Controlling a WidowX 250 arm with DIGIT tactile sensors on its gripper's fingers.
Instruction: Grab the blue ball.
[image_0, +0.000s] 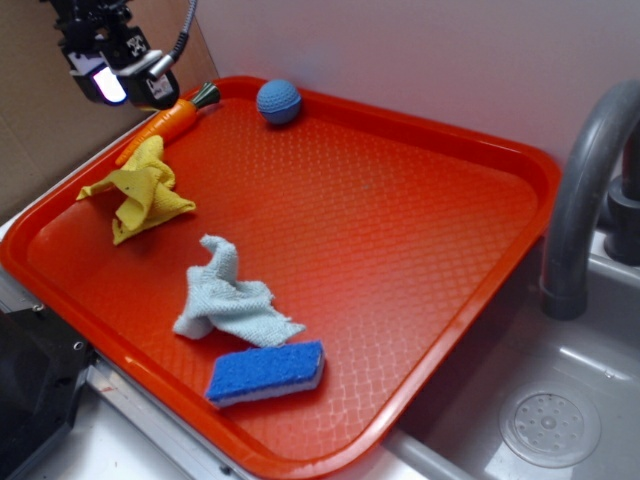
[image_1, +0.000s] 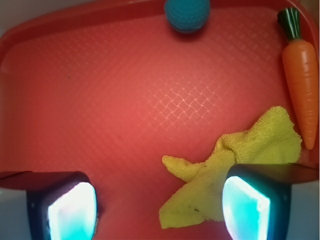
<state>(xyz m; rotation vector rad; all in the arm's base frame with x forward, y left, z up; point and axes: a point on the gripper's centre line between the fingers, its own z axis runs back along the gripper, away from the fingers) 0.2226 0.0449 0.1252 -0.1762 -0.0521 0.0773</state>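
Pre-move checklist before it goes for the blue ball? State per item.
1. Gripper open and empty: ok, jaws apart with nothing between them.
2. Blue ball located: ok, at the far rim of the red tray, also at the top edge of the wrist view.
3. Ball free on top: ok, nothing covers it.
4. Space beside it: cannot tell, the rim may crowd one finger.
5. Path across the tray: ok if kept high; yellow cloth lies under the gripper, toy carrot alongside.
6. Right target: ok, the blue sponge lies at the near edge.
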